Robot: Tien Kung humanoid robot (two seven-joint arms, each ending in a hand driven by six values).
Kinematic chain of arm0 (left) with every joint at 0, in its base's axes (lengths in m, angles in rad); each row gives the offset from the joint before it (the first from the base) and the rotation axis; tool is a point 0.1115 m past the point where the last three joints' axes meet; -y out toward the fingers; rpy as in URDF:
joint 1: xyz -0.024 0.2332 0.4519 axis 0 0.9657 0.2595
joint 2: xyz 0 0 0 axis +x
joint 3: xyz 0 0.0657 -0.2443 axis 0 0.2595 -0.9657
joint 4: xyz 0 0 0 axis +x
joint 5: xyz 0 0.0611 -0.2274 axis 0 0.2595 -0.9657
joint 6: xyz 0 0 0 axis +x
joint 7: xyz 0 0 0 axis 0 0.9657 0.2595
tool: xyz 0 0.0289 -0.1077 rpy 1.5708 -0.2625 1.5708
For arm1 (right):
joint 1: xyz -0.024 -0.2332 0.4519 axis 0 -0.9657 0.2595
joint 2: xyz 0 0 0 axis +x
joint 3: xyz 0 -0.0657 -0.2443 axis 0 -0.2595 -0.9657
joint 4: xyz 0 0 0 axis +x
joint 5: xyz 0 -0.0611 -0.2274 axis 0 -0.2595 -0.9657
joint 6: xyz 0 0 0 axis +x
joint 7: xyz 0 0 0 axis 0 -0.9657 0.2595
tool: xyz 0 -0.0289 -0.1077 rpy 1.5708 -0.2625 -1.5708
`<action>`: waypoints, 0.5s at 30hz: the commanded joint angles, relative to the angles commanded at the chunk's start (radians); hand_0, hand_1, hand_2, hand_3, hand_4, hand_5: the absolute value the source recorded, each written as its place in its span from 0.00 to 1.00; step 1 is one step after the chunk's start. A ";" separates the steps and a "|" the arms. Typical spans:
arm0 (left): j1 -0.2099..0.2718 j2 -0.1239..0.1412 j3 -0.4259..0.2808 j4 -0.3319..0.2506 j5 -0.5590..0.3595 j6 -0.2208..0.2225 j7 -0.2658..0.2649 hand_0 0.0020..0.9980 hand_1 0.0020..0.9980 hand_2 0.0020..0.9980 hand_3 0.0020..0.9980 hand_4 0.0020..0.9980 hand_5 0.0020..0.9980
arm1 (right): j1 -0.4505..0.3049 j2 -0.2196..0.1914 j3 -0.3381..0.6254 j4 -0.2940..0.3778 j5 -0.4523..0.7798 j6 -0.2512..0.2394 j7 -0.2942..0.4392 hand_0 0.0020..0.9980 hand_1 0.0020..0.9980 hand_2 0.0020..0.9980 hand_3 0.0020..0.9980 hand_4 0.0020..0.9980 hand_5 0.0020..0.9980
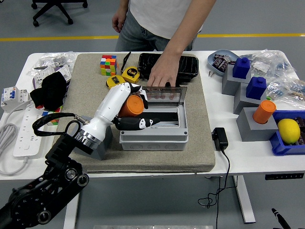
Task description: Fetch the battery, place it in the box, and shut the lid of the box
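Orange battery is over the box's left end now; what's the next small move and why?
Probably lower it and let go. The left robot hand holds the orange battery at the left end of the grey box, whose opening looks free, and a person's hand holds the clear lid upright.

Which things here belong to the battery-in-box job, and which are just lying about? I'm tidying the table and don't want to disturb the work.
In the job:
left hand, holding the orange battery
grey box
clear lid, held up by a person's hand

Lying about:
puzzle cube
tape measures
black tray
lemon
blue blocks
power strip
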 joint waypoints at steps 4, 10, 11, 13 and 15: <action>-0.036 0.000 0.055 0.032 0.009 0.012 -0.003 0.05 0.00 0.01 0.00 1.00 0.16 | 0.001 -0.001 0.001 0.000 -0.002 0.000 -0.001 0.78 0.70 0.72 0.77 1.00 1.00; -0.078 -0.018 0.103 0.095 -0.006 0.029 -0.011 0.06 0.00 0.01 0.00 1.00 0.16 | 0.002 -0.001 0.002 0.000 -0.005 0.001 -0.001 0.78 0.70 0.72 0.77 1.00 1.00; -0.086 -0.022 0.113 0.107 -0.010 0.032 -0.014 0.06 0.00 0.01 0.00 1.00 0.16 | 0.002 0.000 0.002 0.000 -0.006 0.001 -0.001 0.78 0.70 0.72 0.77 1.00 1.00; -0.098 -0.031 0.129 0.129 -0.020 0.035 -0.020 0.06 0.00 0.01 0.00 1.00 0.16 | 0.002 0.000 0.000 0.000 -0.005 0.001 0.000 0.78 0.70 0.72 0.77 1.00 1.00; -0.109 -0.041 0.141 0.148 -0.032 0.040 -0.028 0.06 0.00 0.01 0.00 1.00 0.17 | 0.003 0.000 0.002 0.000 -0.007 0.001 0.000 0.78 0.70 0.72 0.77 1.00 1.00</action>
